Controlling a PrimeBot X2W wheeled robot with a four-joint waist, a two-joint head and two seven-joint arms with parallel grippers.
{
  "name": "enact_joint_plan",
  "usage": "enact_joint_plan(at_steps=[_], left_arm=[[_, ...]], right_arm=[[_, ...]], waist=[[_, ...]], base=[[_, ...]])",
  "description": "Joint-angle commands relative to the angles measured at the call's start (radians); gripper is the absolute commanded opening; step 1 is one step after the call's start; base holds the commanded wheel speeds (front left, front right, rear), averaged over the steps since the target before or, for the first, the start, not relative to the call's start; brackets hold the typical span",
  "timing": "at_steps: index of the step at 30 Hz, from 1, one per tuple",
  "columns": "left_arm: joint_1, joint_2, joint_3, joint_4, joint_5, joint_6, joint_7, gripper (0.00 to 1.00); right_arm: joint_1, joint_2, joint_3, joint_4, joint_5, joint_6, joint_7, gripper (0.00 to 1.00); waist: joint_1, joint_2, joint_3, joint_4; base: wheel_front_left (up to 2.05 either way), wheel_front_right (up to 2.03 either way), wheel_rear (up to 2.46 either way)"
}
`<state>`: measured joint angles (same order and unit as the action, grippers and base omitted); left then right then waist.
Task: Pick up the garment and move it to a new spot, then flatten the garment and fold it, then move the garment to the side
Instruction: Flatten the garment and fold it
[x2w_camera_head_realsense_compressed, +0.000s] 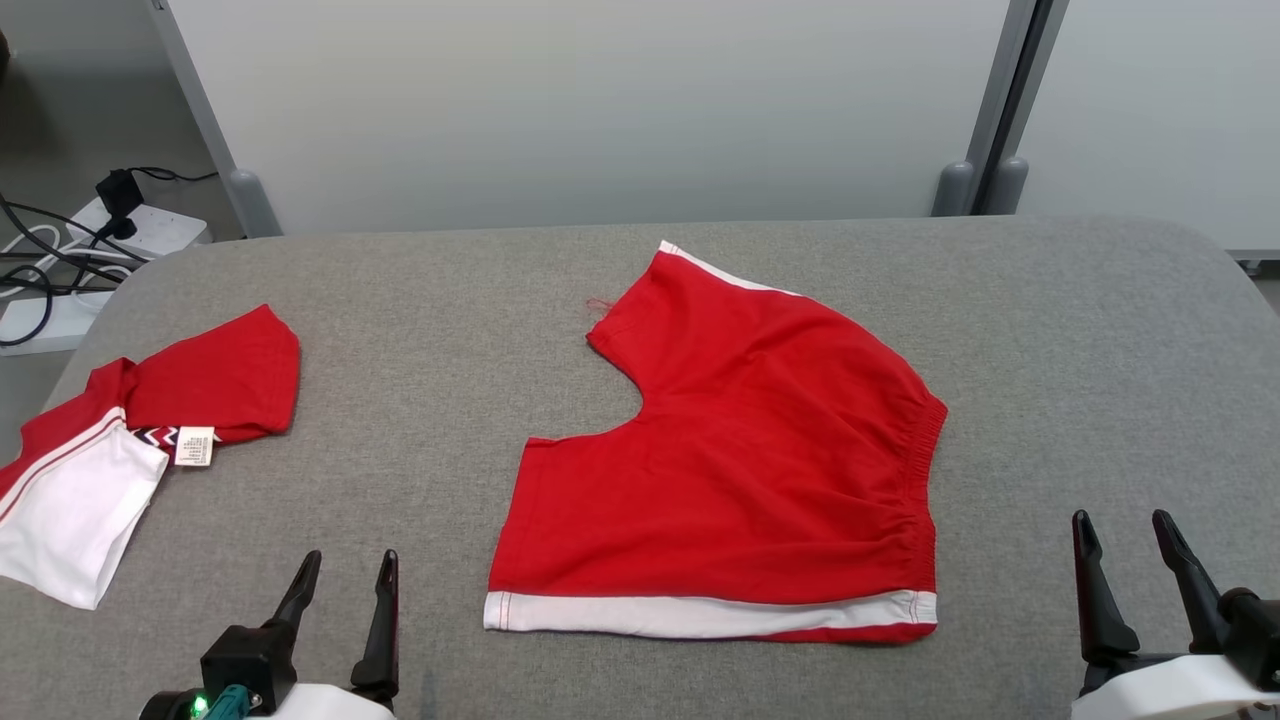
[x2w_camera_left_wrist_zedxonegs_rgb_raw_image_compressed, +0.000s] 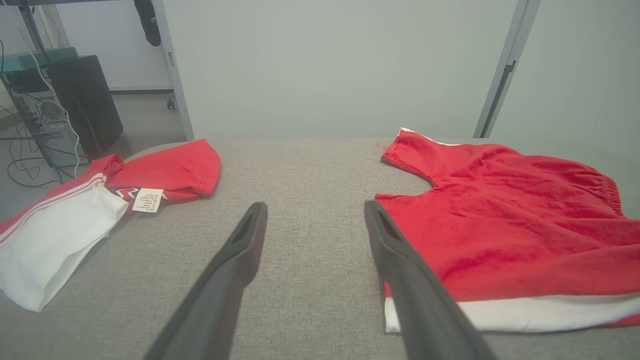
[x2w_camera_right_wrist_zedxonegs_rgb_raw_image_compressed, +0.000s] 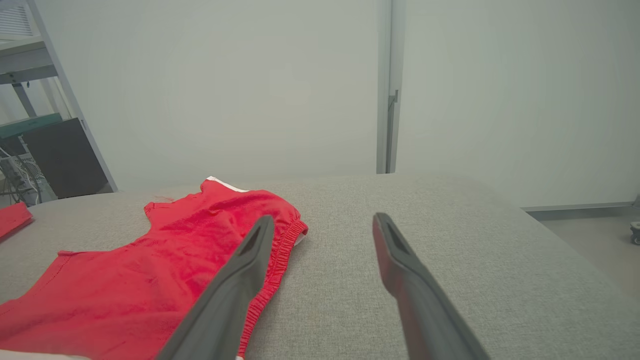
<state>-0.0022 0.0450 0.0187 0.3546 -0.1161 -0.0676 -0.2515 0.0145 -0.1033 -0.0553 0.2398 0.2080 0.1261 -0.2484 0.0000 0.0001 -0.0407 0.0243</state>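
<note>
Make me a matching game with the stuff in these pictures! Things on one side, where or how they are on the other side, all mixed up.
Things:
1. shorts
2. red-and-white garment
3. power strip
4. left gripper

Places or states:
a. on the floor
b. flat in the middle of the table
c. open, holding nothing
d. at the table's left edge

Pairs: 1-b, 2-d, 3-a, 4-c.

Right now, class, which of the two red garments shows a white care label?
The folded red-and-white garment at the far left; its label lies face up. The red shorts, spread flat in the middle, show none.
</note>
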Motion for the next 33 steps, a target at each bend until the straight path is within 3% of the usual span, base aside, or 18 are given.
enact_joint_plan(at_steps=[1,19,33], left_arm=[[-0.021,0.006,0.031,-0.020,-0.006,0.014,-0.010,1.00],[-0.023,0.005,0.022,-0.008,-0.030,0.031,-0.010,1.00],[-0.044,0.005,-0.001,-0.002,-0.026,0.017,-0.010,1.00]], right_arm=[[-0.015,-0.017,0.025,-0.021,-0.016,0.005,-0.013,1.00],[-0.023,-0.028,0.090,0.027,0.013,0.005,-0.013,1.00],[-0.099,-0.105,0.317,0.225,0.188,0.005,0.003,1.00]], waist=[[0.0000,-0.0001,0.001,-0.002],[0.0000,-0.0001,0.016,-0.008],[0.0000,-0.0001,0.055,0.026]], base=[[0.00,0.00,0.00],[0.00,0.00,0.00],[0.00,0.00,0.00]])
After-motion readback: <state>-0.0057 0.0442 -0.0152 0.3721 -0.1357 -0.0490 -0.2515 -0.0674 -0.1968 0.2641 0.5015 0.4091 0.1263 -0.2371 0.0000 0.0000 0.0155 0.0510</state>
